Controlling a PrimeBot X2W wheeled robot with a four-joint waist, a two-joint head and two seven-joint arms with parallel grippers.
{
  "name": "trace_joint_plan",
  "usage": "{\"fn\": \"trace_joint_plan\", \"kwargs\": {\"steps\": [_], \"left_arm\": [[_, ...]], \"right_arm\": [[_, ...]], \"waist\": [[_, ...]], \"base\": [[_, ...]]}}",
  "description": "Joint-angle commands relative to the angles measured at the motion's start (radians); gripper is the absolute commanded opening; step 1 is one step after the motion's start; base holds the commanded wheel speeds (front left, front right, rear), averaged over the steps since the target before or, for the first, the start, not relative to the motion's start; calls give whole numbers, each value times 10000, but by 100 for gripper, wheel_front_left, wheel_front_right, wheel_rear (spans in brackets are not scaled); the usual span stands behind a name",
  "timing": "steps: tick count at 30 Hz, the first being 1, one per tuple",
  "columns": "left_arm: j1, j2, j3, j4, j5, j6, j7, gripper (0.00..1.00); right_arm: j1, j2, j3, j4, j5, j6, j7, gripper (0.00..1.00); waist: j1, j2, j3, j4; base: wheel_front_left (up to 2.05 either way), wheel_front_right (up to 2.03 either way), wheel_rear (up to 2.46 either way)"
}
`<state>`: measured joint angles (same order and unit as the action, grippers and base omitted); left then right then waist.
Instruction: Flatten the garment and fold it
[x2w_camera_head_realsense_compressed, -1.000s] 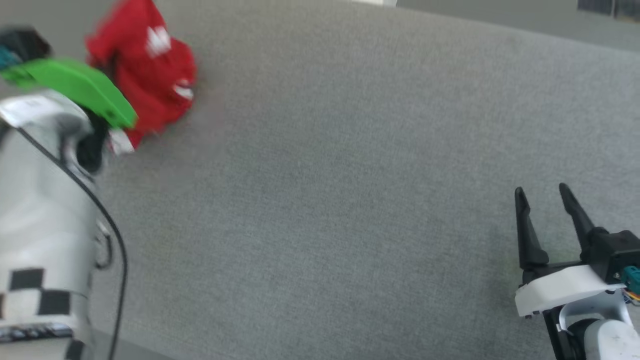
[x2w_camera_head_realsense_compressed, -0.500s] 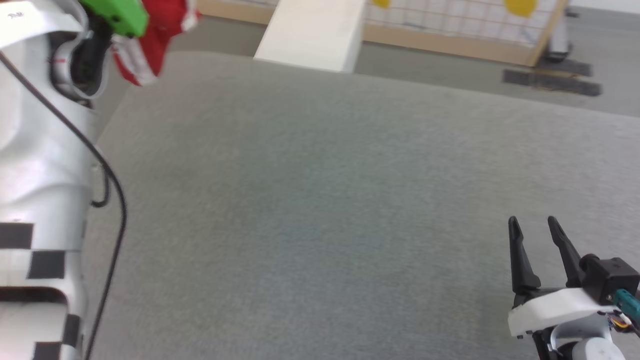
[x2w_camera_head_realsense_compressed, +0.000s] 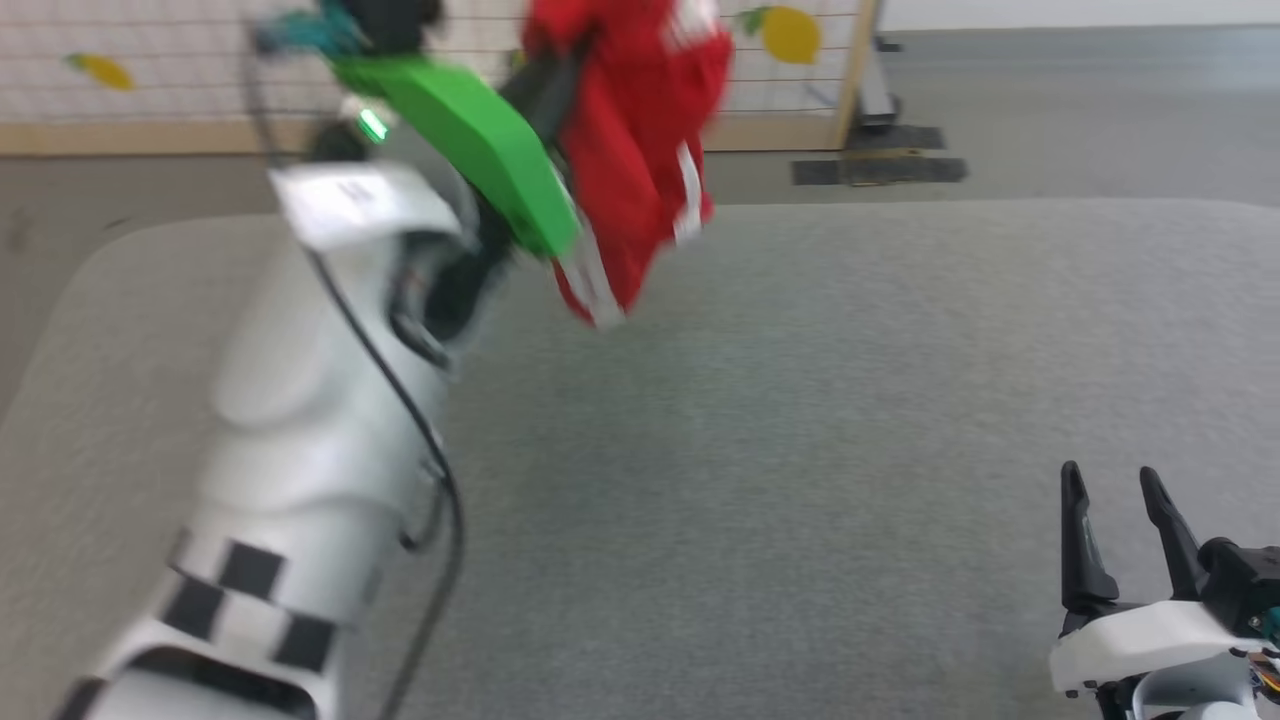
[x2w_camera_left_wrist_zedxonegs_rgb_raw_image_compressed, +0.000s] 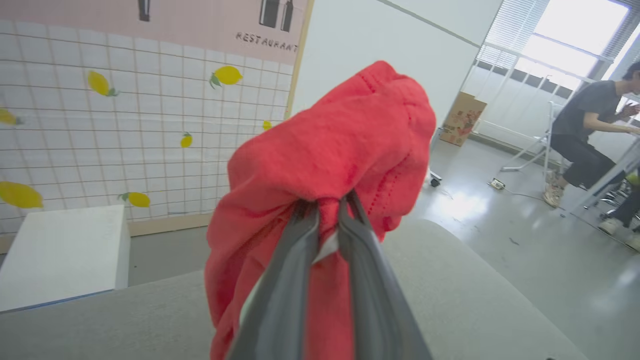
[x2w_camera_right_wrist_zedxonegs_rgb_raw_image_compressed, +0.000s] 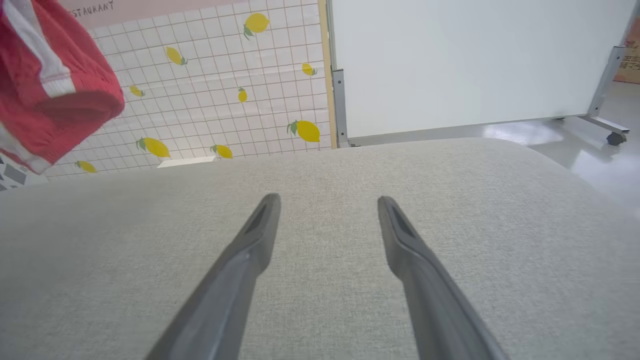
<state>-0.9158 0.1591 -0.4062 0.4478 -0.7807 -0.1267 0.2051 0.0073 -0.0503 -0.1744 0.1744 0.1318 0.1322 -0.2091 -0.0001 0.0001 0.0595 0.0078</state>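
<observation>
Looks like a robotics test lab in an office-type space, not a real venue: the lemon-tile backdrop (x2w_camera_left_wrist_zedxonegs_rgb_raw_image_compressed: 150, 125) with "RESTAURANT" lettering (x2w_camera_left_wrist_zedxonegs_rgb_raw_image_compressed: 266, 42) is a printed stage panel, next to a white partition (x2w_camera_right_wrist_zedxonegs_rgb_raw_image_compressed: 450, 65) on casters. Polished floor (x2w_camera_left_wrist_zedxonegs_rgb_raw_image_compressed: 525, 240), cardboard box (x2w_camera_left_wrist_zedxonegs_rgb_raw_image_compressed: 462, 119), person (x2w_camera_left_wrist_zedxonegs_rgb_raw_image_compressed: 585, 135) seated at a desk by windows with blinds (x2w_camera_left_wrist_zedxonegs_rgb_raw_image_compressed: 550, 45).

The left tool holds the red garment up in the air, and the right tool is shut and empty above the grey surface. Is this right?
Not quite: the right tool is open, not shut; the right wrist view shows it spread wide, empty, above the grey surface. The left tool does hold the red garment up in the air.
</observation>
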Motion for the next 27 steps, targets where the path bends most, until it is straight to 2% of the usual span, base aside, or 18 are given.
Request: {"fn": "trace_joint_plan", "kwargs": {"steps": [1, 4, 11, 14, 17, 18, 19, 27], "left_arm": [[429, -182, -222, 121, 26, -35, -28, 0], [1578, -584, -1053, 809, 206, -13, 19, 0], [3188, -880, -2443, 2486, 503, 41, 625, 0], [3592, -955, -2959, 3139, 405, 58, 1567, 0], [3719, -1009, -3027, 3451, -20, 120, 2468, 0], [3689, -1023, -3039, 3450, -144, 137, 2703, 27], [3639, -1037, -2975, 3376, -326, 147, 2849, 100], [3136, -1056, -2132, 1952, -1689, 170, 3307, 100]], "right_arm": [[126, 1, -64, -20, -4, -15, -81, 100], [143, 1, -54, -10, 66, -15, -103, 100], [52, 1, 5, 36, 80, -15, -159, 100], [56, 1, 4, 24, 49, -15, -155, 100], [52, 1, 29, 51, 51, -15, -151, 100], [60, 1, 34, 58, 60, -15, -154, 100], [78, 1, 47, 63, 59, -15, -157, 100], [300, 1, 45, 132, 89, -15, -146, 100]], "waist": [[1, -1, -60, -785], [1, -1, 74, -1066], [1, -1, 202, -1265], [1, -1, 215, -1200], [1, -1, 200, -1068], [1, -1, 177, -987], [1, -1, 156, -891], [1, -1, -296, -117]], "base": [[0, 0, 0], [0, 0, 0], [0, 0, 0], [0, 0, 0], [0, 0, 0], [0, 0, 0], [0, 0, 0], [0, 0, 0]]}}
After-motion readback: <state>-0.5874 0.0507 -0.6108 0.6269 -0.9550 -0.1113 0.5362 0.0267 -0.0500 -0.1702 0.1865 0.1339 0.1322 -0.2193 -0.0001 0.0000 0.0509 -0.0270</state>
